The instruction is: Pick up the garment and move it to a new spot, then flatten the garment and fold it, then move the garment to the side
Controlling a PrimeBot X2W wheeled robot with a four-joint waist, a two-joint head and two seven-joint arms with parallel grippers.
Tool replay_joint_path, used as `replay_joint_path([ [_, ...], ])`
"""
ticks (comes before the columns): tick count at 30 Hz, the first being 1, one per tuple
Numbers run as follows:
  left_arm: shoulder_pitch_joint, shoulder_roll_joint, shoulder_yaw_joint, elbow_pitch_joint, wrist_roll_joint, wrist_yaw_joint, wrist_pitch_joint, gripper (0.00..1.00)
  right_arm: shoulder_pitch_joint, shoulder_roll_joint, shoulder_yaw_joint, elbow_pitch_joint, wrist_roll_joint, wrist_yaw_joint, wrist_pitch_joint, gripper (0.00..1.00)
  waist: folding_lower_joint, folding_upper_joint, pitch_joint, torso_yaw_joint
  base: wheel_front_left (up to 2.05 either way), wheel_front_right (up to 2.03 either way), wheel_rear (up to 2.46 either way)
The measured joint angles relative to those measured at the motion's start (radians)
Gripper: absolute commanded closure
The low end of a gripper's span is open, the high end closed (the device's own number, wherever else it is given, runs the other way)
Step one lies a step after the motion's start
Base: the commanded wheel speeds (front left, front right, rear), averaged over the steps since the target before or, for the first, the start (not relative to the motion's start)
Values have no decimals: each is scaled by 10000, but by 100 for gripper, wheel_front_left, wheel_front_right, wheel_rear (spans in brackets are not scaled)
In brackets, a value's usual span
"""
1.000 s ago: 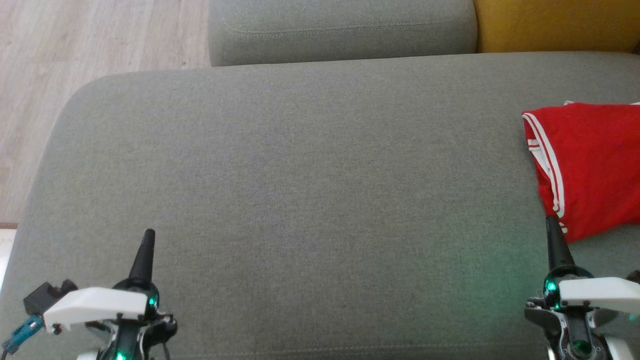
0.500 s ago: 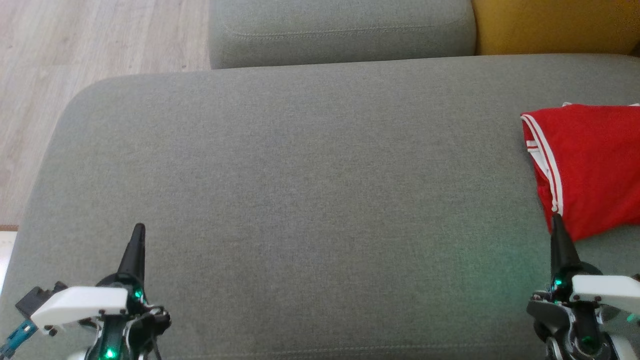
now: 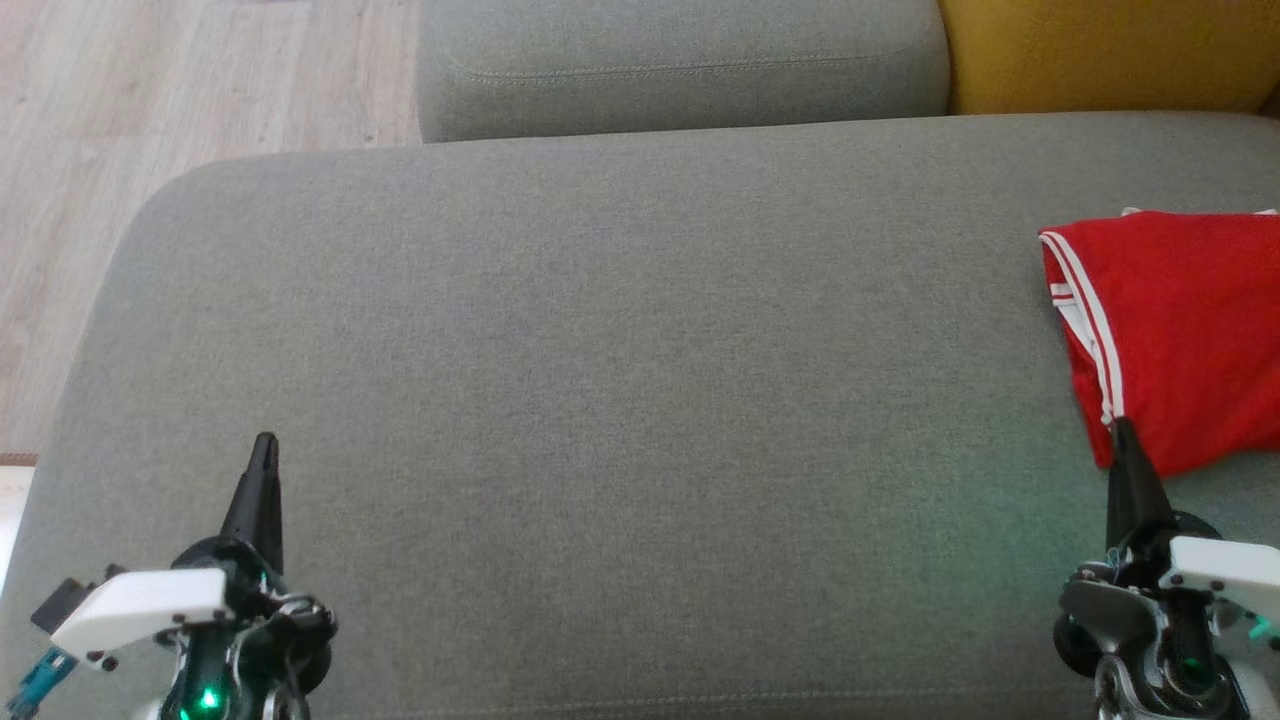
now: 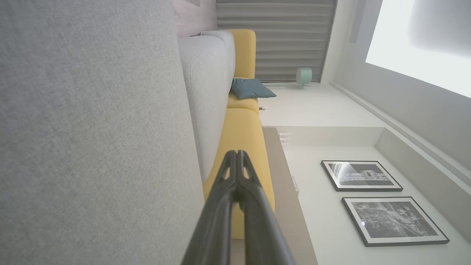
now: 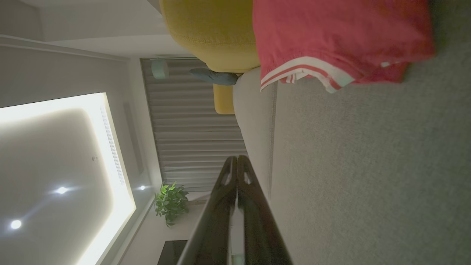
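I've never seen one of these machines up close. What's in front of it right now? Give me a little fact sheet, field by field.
Surface: grey sofa seat
Clothing: red garment with white stripes, lying at the seat's right side, partly cut off by the head view's edge
Left arm: left gripper shut, holding nothing, at the seat's near left
Right arm: right gripper shut, holding nothing, tip near the garment's near corner; its wrist view shows them apart
Behind: yellow cushion; wooden floor

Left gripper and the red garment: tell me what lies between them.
Only bare grey seat cushion lies between the left gripper and the red garment at the cushion's right end; the head view shows that stretch.
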Motion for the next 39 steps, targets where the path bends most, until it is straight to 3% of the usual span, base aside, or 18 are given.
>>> replay_joint_path([
  [39,-1,-59,81,38,0,0,111,100,1,10,-148,23,25,0,161,100,0,0,0,0,0,0,0],
])
